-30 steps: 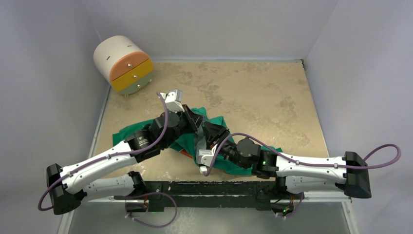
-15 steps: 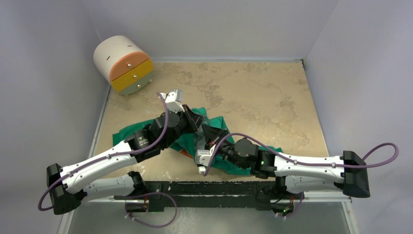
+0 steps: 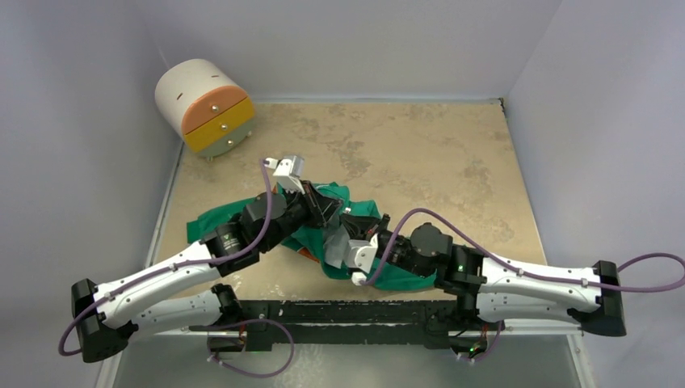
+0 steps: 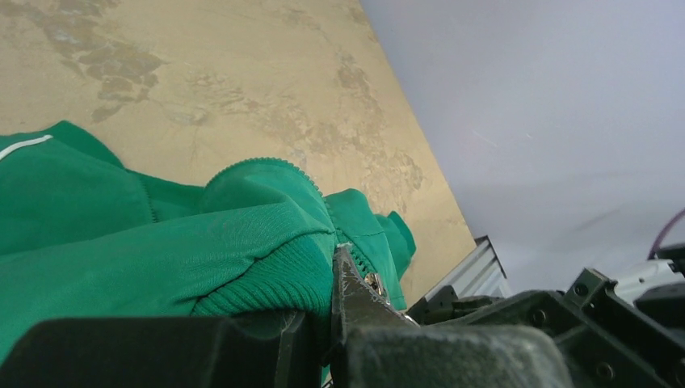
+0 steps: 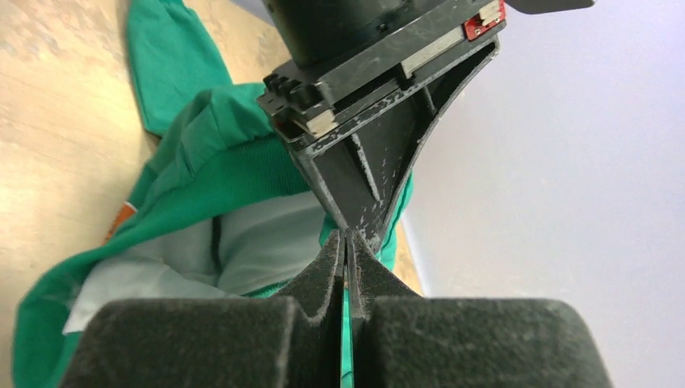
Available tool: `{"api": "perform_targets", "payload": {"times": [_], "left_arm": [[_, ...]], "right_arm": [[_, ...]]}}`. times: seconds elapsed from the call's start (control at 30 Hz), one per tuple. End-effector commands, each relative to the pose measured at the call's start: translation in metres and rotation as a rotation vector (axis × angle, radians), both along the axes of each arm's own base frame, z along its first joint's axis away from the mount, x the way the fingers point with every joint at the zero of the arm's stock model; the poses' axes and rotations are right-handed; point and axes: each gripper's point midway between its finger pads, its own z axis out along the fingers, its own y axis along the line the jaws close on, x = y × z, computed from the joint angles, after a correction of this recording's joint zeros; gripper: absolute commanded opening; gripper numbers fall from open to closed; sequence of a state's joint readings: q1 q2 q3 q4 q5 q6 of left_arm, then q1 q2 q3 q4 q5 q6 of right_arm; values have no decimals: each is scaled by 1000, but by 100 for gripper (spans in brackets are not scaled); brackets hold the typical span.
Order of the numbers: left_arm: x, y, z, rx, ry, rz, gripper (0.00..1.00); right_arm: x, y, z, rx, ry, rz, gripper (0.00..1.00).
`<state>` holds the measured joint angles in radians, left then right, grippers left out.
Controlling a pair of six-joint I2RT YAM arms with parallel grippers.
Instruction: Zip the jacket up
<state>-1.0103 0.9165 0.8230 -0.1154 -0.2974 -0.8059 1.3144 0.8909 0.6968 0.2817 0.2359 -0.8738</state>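
Observation:
The green jacket (image 3: 359,202) lies crumpled at the near middle of the table, one sleeve stretched left. My left gripper (image 3: 327,212) is shut on its ribbed hem (image 4: 266,279), right beside the zipper teeth and a small metal slider (image 4: 373,283). My right gripper (image 3: 349,233) is just in front of it, tip to tip. In the right wrist view its jaws (image 5: 347,240) are pressed together at the zipper's small metal pull, with pale grey lining (image 5: 258,242) open to the left. The left gripper's black body (image 5: 380,121) stands directly above.
A white cylindrical drawer unit (image 3: 204,107) with orange and yellow fronts stands at the far left corner. Grey walls close in the tan table (image 3: 452,162) on three sides. A black rail (image 3: 339,311) runs along the near edge.
The right arm has swung out to the right and stretched lower. The left arm has shifted slightly. Both grippers stay together on the jacket, which is pulled a little toward the near edge.

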Motion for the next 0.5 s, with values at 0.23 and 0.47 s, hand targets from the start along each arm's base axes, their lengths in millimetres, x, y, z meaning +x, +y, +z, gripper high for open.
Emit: {"api": "perform_targets", "payload": {"times": [0.23, 0.47], "left_arm": [[-31, -14, 34, -97, -189, -221, 0], [-45, -19, 32, -108, -209, -308, 0]], "right_arm": [[-16, 7, 20, 142, 213, 82, 0], [-10, -16, 31, 310, 278, 32, 0]]}}
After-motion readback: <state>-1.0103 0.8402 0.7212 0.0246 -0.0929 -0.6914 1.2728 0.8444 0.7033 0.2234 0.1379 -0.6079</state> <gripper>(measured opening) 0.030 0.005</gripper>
